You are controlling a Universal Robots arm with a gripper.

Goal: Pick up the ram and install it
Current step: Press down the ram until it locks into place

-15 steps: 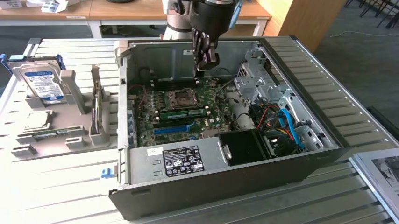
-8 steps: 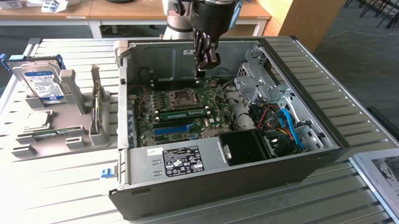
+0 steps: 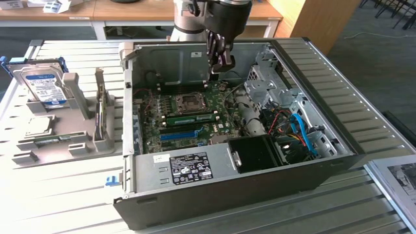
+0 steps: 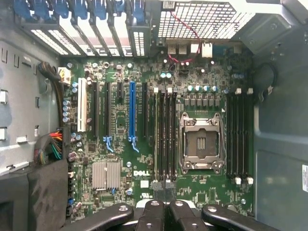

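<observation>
A long green ram stick (image 3: 190,117) sits in a slot on the motherboard (image 3: 170,130), just in front of the CPU socket (image 3: 190,101), inside the open computer case (image 3: 221,195). My gripper (image 3: 221,67) hangs above the back part of the board, well over the ram and apart from it. Its fingers are shut with nothing between them. From the wrist view I look straight down on the board: the black fingers (image 4: 153,211) are pressed together, and the row of memory slots (image 4: 166,139) runs beside the CPU socket (image 4: 202,142).
A grey stand (image 3: 62,139) on the exterior view's left holds a hard drive (image 3: 42,87) and a thin board (image 3: 99,105) on edge. A bright-blue slot (image 3: 179,135), cables (image 3: 299,131), a drive cage (image 3: 270,80) and a black power supply box (image 3: 256,153) crowd the case.
</observation>
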